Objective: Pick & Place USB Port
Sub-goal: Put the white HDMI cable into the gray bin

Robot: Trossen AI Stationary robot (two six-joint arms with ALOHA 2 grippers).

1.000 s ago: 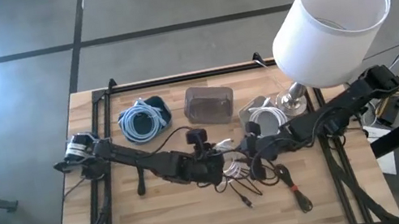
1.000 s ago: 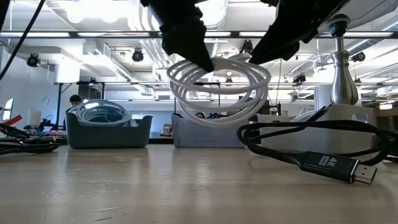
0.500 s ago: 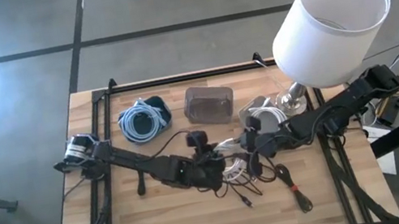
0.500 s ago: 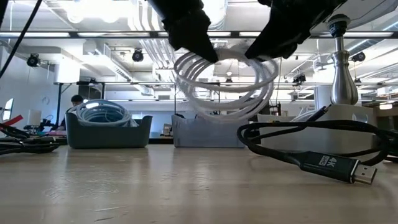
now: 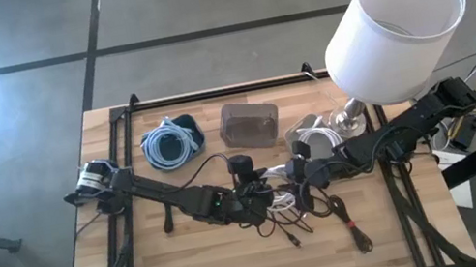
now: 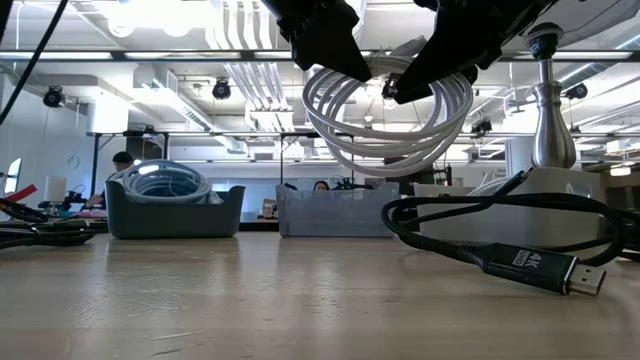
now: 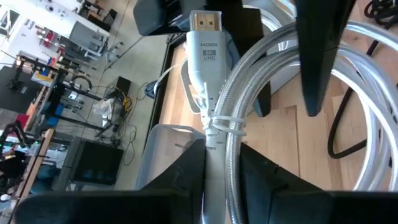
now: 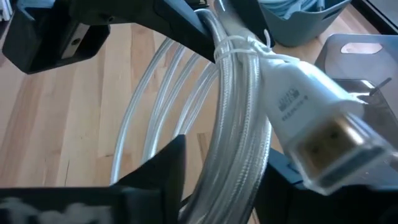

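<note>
A white braided cable coil (image 6: 390, 120) hangs in the air between both grippers, above the table's middle (image 5: 276, 193). It is tied with a white zip tie, and a white HDMI plug (image 7: 205, 37) sticks out of the bundle. My left gripper (image 5: 259, 196) comes from the table's left and is shut on the coil. My right gripper (image 5: 297, 178) comes from the right and is closing on the same coil. In the low view both grippers (image 6: 330, 45) (image 6: 445, 55) meet the coil's top. My left gripper (image 7: 222, 168) pinches the coil's bundled strands (image 7: 225, 140) between its two fingers, just below the zip tie and plug. The coil is lifted clear of the table and hangs below the fingers. My right gripper (image 8: 227, 174) has the same bundle (image 8: 239, 134) between its part-open fingers, close under the white plug (image 8: 311, 124), with the strands running through the gap. The loops hang free in the air.
A black HDMI cable (image 6: 500, 250) lies coiled on the table below and right of the grippers (image 5: 330, 210). A grey bin with a blue cable (image 5: 171, 140) and a clear bin (image 5: 249, 124) stand at the far side. A white-shaded lamp (image 5: 390, 18) stands far right.
The white coil has risen and, in the low view, swung toward the right, carried by the left gripper, while the right closes around it. The grippers have stayed close together over the table's middle.
</note>
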